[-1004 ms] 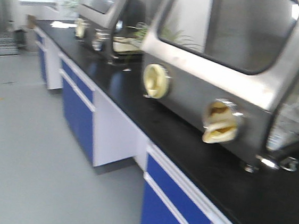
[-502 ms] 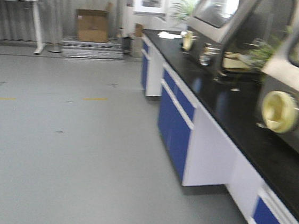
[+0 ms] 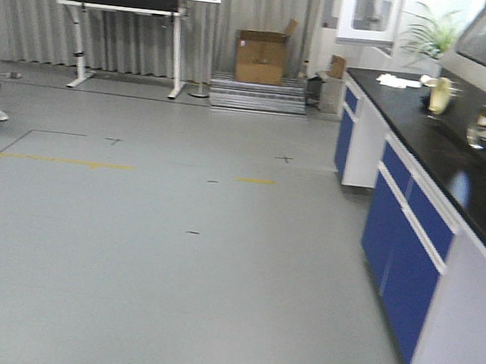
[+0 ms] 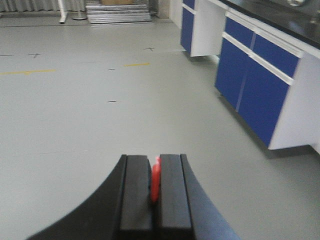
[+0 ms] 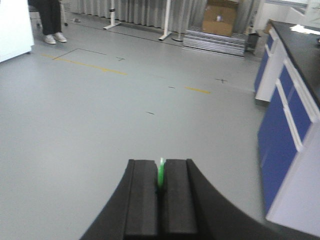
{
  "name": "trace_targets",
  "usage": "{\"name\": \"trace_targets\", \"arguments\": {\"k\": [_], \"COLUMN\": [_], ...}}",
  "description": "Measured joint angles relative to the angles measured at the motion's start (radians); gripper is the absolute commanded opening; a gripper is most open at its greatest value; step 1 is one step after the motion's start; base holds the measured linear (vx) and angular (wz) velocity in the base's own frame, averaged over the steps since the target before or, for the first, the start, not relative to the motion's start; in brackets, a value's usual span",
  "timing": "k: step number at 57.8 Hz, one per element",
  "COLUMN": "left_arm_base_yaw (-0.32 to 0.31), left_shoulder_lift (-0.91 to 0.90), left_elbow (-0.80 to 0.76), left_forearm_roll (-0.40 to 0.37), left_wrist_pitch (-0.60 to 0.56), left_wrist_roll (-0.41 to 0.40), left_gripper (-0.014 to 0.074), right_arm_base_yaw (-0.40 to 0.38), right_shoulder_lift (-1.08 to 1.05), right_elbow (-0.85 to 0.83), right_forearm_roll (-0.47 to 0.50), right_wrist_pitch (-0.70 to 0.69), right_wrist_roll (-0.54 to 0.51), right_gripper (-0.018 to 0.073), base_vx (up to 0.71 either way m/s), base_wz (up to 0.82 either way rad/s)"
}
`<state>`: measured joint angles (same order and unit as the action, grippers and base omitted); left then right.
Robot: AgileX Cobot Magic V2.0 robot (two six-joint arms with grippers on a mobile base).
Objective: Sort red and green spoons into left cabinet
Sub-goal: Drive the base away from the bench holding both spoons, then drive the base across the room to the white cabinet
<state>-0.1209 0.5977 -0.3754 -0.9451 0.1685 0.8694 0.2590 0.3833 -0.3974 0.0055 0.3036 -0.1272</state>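
Observation:
My left gripper (image 4: 154,159) is shut on the red spoon (image 4: 155,180); only a short red edge shows between its black pads. My right gripper (image 5: 161,162) is shut on the green spoon (image 5: 160,176); only a thin green sliver shows between its pads. Both grippers are held over bare grey floor. The left cabinet is in view only at the top left of the right wrist view. Neither gripper shows in the front view.
A black-topped lab bench with blue doors (image 3: 410,243) runs along the right, also in the left wrist view (image 4: 260,90) and the right wrist view (image 5: 287,130). A cardboard box (image 3: 260,57) on grey steps and a white stand (image 3: 123,39) stand at the back. A person's legs (image 5: 50,20) are far left.
The front view has swung left: the steel glove boxes on the bench have slid out to the right and open floor and the back wall now fill the view.

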Motion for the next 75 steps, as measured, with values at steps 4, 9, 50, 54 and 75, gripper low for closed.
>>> {"name": "trace_targets", "arguments": {"k": [4, 9, 50, 54, 75], "left_arm_base_yaw": [0.000, 0.000, 0.000, 0.000, 0.000], "left_shoulder_lift": [0.000, 0.000, 0.000, 0.000, 0.000], "left_elbow": [0.000, 0.000, 0.000, 0.000, 0.000], "left_forearm_roll": [0.000, 0.000, 0.000, 0.000, 0.000], "left_wrist_pitch": [0.000, 0.000, 0.000, 0.000, 0.000], "left_wrist_roll": [0.000, 0.000, 0.000, 0.000, 0.000], "left_gripper": [0.0000, 0.0000, 0.0000, 0.0000, 0.0000], "right_arm_base_yaw": [0.000, 0.000, 0.000, 0.000, 0.000], "right_shoulder_lift": [0.000, 0.000, 0.000, 0.000, 0.000], "right_elbow": [0.000, 0.000, 0.000, 0.000, 0.000], "right_forearm_roll": [0.000, 0.000, 0.000, -0.005, -0.005], "right_wrist_pitch": [0.000, 0.000, 0.001, 0.001, 0.001], "right_wrist_roll": [0.000, 0.000, 0.000, 0.000, 0.000], "right_gripper": [0.0003, 0.0003, 0.0003, 0.0003, 0.0003], "base_vx": [0.47, 0.50, 0.58, 0.64, 0.64], "base_wz": [0.36, 0.34, 0.18, -0.02, -0.04]}}
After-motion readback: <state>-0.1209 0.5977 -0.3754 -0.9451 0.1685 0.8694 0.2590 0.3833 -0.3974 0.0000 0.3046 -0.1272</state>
